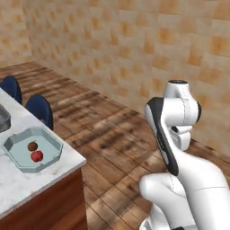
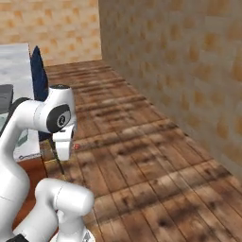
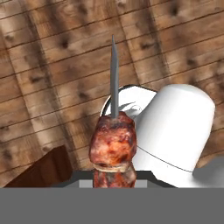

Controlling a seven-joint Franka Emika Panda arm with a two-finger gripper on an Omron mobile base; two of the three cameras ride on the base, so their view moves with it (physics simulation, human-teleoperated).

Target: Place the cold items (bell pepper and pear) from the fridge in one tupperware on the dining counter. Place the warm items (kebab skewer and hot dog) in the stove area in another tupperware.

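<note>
1. The jaws are closed on the kebab skewer (image 3: 113, 144); browned meat chunks and a metal spike are seen projecting from them in the hand view, above the wooden floor (image 3: 52, 65).
2. A tupperware (image 1: 31, 150) is set on the worktop (image 1: 27, 188) near its corner.
3. Two small rounded items, one brown (image 1: 32, 146) and one red (image 1: 37, 156), lie inside the tupperware, just beside each other.
4. Two blue chairs (image 1: 40, 110) stand against the worktop's far edge.

Kebab (image 3: 113, 144) meat is glossy red-brown on a grey skewer. Container (image 1: 32, 149) pale blue-grey, red and brown fruit inside. Counter (image 1: 27, 184) white marble, chairs (image 1: 40, 110) navy, floor (image 1: 117, 134) brown planks.
</note>
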